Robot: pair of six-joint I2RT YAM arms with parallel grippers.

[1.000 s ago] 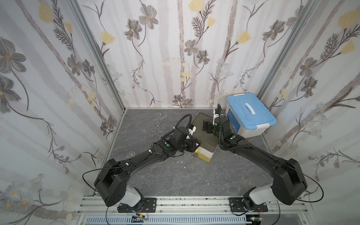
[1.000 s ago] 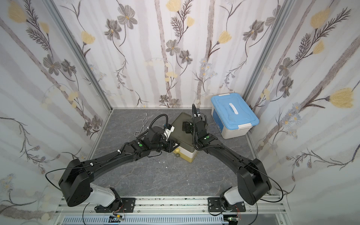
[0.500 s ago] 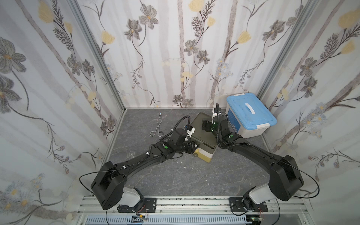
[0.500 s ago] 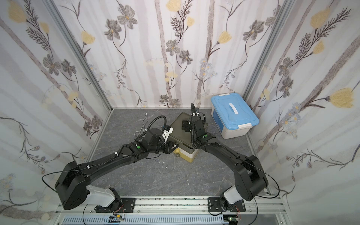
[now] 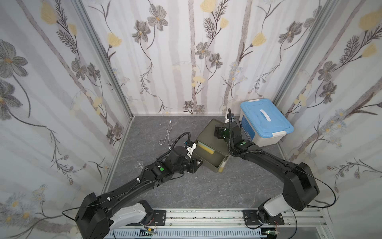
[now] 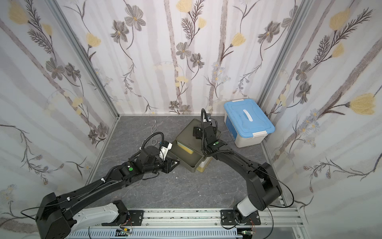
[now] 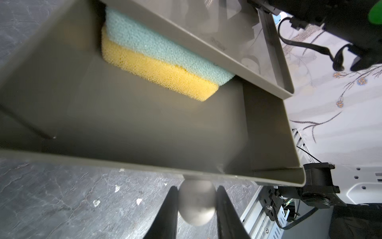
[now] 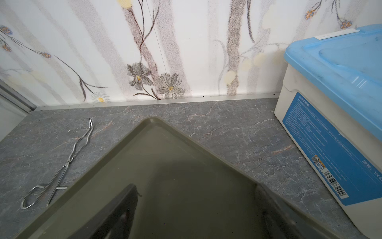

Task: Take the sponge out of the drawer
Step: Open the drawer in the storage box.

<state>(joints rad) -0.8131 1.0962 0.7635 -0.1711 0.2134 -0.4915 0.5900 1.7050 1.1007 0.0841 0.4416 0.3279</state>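
An olive drawer [image 5: 215,165] stands pulled out of a low olive drawer unit [image 5: 210,132] on the grey table. Inside it, at the back, lies a sponge [image 7: 159,60] with a yellow and a light blue layer, half under the unit's top; both top views show its yellow edge [image 5: 205,149] [image 6: 185,149]. My left gripper [image 7: 196,198] is shut on the drawer's round grey knob [image 7: 196,209] at the drawer front [image 7: 144,163]. My right gripper [image 8: 195,188] hangs open just over the unit's top [image 8: 165,165], nothing between its fingers.
A white box with a blue lid [image 5: 266,122] stands close to the right of the unit, near the back wall. Metal tongs [image 5: 166,134] lie on the table to the unit's left. Walls close in the back and both sides.
The left gripper has drawn back toward the front left with the knob, and the drawer has slid further out. The right gripper stays over the unit's top, its jaws somewhat narrower.
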